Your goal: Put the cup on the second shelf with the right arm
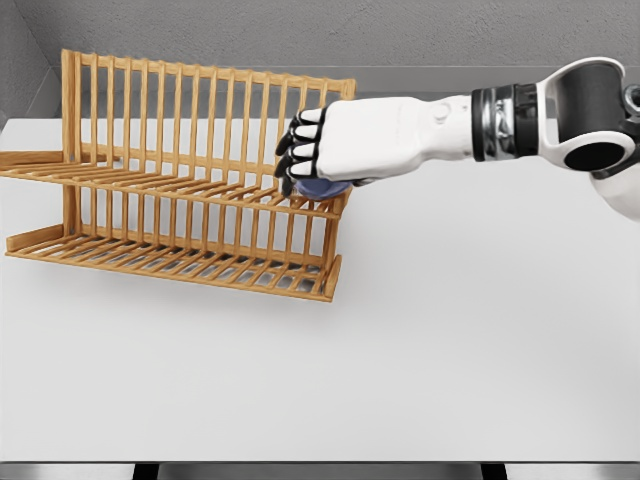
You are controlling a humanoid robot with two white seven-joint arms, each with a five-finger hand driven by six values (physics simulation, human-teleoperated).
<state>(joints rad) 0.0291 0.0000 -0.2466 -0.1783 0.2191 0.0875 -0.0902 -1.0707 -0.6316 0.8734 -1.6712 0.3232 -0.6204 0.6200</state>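
My right hand [300,150] reaches in from the right and hovers over the right end of the wooden rack's upper shelf [200,185]. Its black-tipped fingers curl down around a blue cup [322,188], of which only the lower rim shows under the palm. The cup sits at or just above the upper shelf's slats near the rack's right end; whether it touches them cannot be told. The lower shelf [170,258] holds nothing visible. The left arm is out of view.
The wooden rack [150,110] with its tall slatted back stands on the left half of the white table [450,330]. A grey wall runs behind the table.
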